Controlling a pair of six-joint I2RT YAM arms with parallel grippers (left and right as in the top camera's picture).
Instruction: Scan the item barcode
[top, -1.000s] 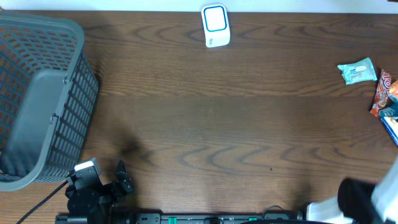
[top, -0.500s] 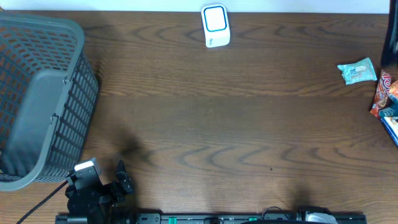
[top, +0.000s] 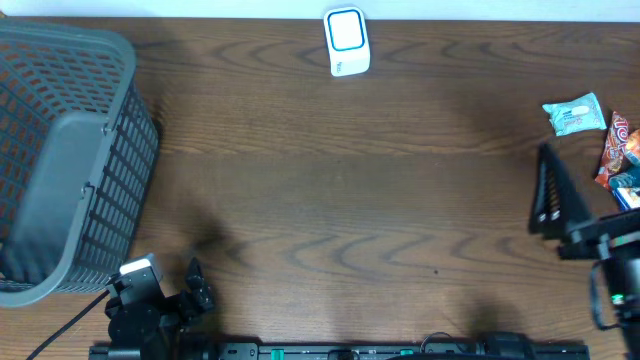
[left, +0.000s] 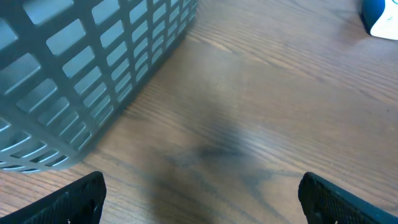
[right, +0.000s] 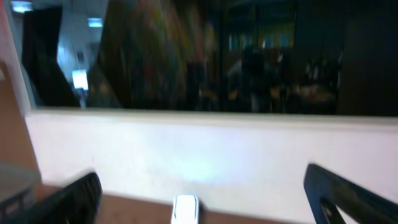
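The white scanner with a blue face (top: 347, 42) stands at the table's far edge, middle. The items lie at the right edge: a teal packet (top: 576, 115), a red snack bag (top: 618, 148) and a blue pack (top: 628, 198). My right gripper (top: 553, 190) hangs open just left of them, tilted up, holding nothing. Its wrist view looks level across the table at the scanner (right: 185, 209), which sits low between the open fingers (right: 71, 200). My left gripper (top: 198, 284) rests open at the near left; its fingertips (left: 81, 199) stand wide over bare wood.
A grey slatted basket (top: 60, 160) fills the left side, close to my left gripper and large in its wrist view (left: 93, 68). A white wall and a dark window lie beyond the table's far edge.
My right arm has swung in from the upper right corner and now stands beside the items at the right edge. The left arm and all objects are unmoved.
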